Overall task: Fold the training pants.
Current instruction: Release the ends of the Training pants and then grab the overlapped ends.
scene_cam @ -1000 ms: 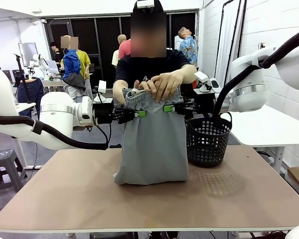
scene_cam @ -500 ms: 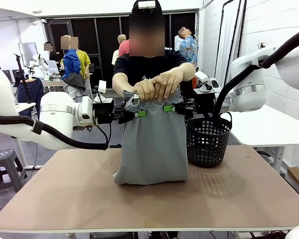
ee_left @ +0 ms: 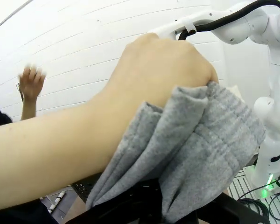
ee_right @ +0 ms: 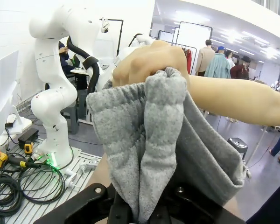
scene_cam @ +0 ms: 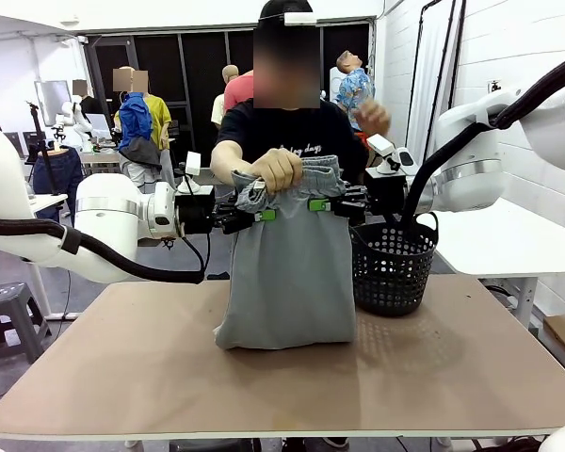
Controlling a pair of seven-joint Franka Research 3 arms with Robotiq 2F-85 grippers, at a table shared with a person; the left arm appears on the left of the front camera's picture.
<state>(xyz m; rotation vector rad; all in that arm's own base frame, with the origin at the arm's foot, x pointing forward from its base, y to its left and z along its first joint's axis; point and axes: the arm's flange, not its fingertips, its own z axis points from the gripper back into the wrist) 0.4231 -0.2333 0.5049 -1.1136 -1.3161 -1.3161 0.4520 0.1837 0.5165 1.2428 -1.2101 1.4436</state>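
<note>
Across a brown table (scene_cam: 122, 377), the pants already folded. Above its middle, hung with the long axis vertical, the training pants (scene_cam: 287, 273) — waistband up, hem slumped on the board, just beside a black mesh basket (scene_cam: 391, 268) on the robot's right. Reaching in level from either side, both arms horizontal at waistband height, wrists turned toward each other. Clamped shut on the training pants just under the gathered band: left gripper (scene_cam: 261, 216) at one edge, right gripper (scene_cam: 318, 204) at the other, cloth stretched between. Bunching the band's top above the left gripper, the person's hand (scene_cam: 276, 169); the other hand (scene_cam: 372, 118) raised, well apart from the cloth. Judged from this: cloth already at both grippers, neither nearer, so probably a matter of holding still a moment longer and then opening both grippers — with some risk of drag against that gripping hand
</note>
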